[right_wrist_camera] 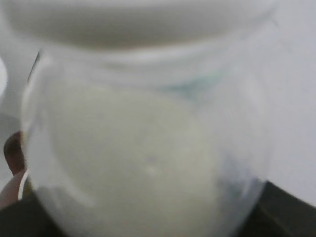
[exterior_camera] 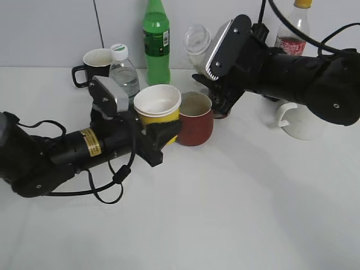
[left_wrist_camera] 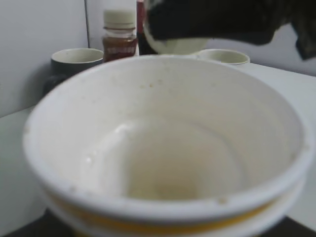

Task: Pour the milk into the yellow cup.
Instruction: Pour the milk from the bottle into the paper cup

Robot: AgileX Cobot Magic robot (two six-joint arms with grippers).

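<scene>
Left gripper (exterior_camera: 162,135) pinched the yellow cup (exterior_camera: 158,105) – upright, touching the red-brown mug (exterior_camera: 196,118) on the worktop (exterior_camera: 225,202). Right gripper (exterior_camera: 211,93) clamped the milk (exterior_camera: 198,40), lifted and tipped behind the mug – mouth toward the cup, creamy liquid inside.

The yellow cup (left_wrist_camera: 168,148) fills the view, white inside, blurred.

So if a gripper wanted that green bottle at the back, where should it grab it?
Probably around the labelled middle of the green bottle, coming from the front. It stands upright and tall, the body is round there, and the water bottle and yellow cup crowd its lower part.
</scene>
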